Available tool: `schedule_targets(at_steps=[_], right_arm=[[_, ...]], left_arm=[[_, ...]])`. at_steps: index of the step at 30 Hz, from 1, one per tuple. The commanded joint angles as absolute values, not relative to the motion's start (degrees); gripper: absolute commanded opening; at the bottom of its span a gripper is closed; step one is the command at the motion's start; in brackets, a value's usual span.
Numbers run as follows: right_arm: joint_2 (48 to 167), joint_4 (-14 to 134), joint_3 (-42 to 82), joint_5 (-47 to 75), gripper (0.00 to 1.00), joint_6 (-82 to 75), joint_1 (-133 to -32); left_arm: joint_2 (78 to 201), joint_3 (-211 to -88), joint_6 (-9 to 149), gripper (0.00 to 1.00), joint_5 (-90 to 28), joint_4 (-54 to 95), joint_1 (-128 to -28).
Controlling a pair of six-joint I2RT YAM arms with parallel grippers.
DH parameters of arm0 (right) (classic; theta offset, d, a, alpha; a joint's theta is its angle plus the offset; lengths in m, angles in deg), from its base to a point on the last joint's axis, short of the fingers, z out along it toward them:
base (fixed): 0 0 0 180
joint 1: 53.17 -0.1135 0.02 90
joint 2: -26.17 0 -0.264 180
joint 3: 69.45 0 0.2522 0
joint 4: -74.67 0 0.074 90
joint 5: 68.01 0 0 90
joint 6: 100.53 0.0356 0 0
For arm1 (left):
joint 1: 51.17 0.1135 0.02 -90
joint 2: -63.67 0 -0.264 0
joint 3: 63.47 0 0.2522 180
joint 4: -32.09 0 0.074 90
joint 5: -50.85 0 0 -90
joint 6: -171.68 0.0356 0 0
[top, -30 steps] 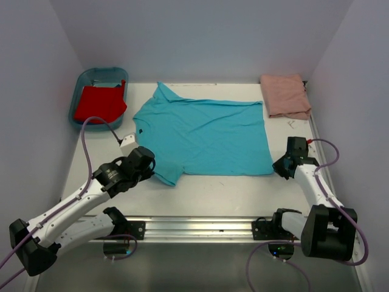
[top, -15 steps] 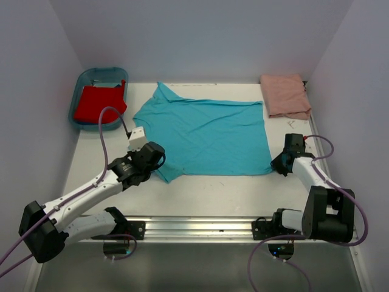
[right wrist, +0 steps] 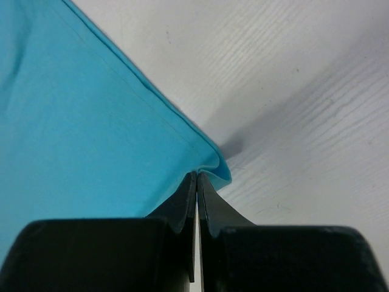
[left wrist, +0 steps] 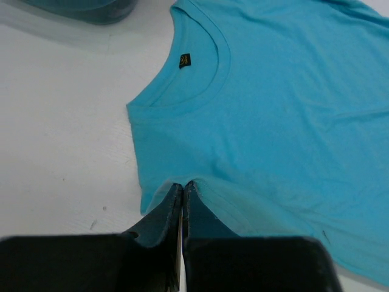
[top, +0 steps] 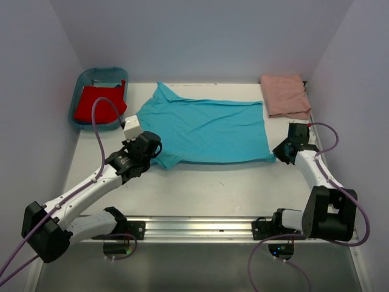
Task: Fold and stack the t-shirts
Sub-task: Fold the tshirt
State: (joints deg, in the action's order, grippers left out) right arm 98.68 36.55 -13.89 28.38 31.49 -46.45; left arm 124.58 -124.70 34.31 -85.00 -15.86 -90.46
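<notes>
The left pincer (top: 157,159) is pressed together on the turquoise t-shirt (top: 206,131), its two dark, matte, wedge-shaped fingers (left wrist: 163,213) nipping the near sleeve hem so that the thin knit puckers into small creases at the bite. Far to its left, at the table's back corner, an oval blue tub (top: 85,79) of glossy plastic holds the red t-shirt (top: 97,103), a crumpled soft heap with one peak lapping over the rim.

The turquoise t-shirt lies spread across the middle of the pale, faintly grained table (top: 213,188), neck to the left and bottom hem to the right, mostly flat, with shallow ripples running along its length. Its ribbed round collar carries a small dark neck label (left wrist: 183,61) with a yellowish mark.

The right pincer (top: 281,155) is likewise clamped on this shirt, at the near corner of the bottom hem; in the wrist view the stitched edge curls into a small raised fold just ahead of the closed black tips.

Beyond it, in the far right corner, the salmon-pink t-shirt (top: 285,96) sits folded into a thick, soft rectangle.
</notes>
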Motion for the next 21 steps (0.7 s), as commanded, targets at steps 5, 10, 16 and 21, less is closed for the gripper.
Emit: schedule_targets(at_steps=[5, 10, 16, 21], right_arm=[[103.42, 39.99, -7.88, 28.23, 0.0, 30.6, -46.41], [106.23, 42.27, -6.56, 27.26, 0.0, 30.42, -46.41], [107.47, 44.91, -6.29, 26.82, 0.0, 29.98, -46.41], [107.38, 47.46, -6.29, 25.85, 0.0, 29.54, -46.41]], left_arm=[[126.68, -122.24, 42.73, 0.0, -83.98, -1.11, -82.91], [130.9, -123.72, 44.76, 0.0, -82.13, 3.21, -81.85], [135.56, -124.43, 46.0, 0.0, -80.55, 6.29, -81.32], [136.98, -124.17, 46.7, 0.0, -80.46, 7.87, -80.79]])
